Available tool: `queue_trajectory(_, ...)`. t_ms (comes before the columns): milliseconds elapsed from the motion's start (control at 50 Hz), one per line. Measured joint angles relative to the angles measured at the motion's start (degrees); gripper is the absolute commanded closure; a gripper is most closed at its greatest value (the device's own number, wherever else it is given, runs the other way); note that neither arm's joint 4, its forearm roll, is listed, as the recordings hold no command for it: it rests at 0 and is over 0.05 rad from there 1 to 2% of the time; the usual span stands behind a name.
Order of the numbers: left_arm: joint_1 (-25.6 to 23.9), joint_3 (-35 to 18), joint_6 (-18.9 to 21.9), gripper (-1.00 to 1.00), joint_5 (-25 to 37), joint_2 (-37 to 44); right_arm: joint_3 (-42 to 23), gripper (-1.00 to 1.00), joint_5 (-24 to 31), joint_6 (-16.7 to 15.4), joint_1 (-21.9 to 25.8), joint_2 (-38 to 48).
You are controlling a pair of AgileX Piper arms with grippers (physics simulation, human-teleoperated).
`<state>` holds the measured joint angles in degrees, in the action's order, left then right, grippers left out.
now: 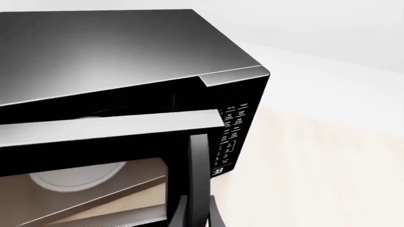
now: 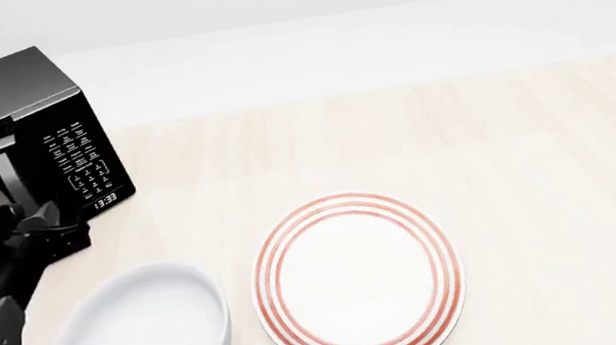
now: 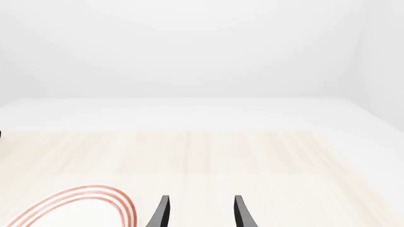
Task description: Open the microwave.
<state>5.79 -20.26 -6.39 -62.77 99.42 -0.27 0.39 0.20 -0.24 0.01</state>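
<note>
Black and boxy, the large microwave oven (image 2: 27, 132) with its white-labelled keypad sits at about ten o'clock on the pale wooden table (image 2: 401, 140), and its windowed door (image 1: 113, 137) already stands partly ajar, showing the pale round turntable (image 1: 73, 177) inside. Opening looks under way: the left gripper (image 2: 48, 231) sits at the door's free edge, with dark fingers (image 1: 197, 179) at its handle side; whether they pinch it I cannot tell. Next, I judge, comes a wider outward swing following the hinge's arc. At six o'clock lies a white red-ringed plate (image 2: 355, 280), with a white bowl (image 2: 138, 340) at seven o'clock. The right gripper (image 3: 198, 213) idles at four o'clock, fingers spread and holding nothing.
</note>
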Motion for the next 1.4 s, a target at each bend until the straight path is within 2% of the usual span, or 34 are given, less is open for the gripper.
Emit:
queue_trajectory(620,-1.53,3.03,0.76,1.00,-1.11,-1.81,0.00,-1.00,0.00,0.00,0.00,0.00)
queue_trajectory(1400,-1.56,11.87,1.28,1.00,-4.72,-6.85,0.00,-1.00,0.00,0.00,0.00,0.00)
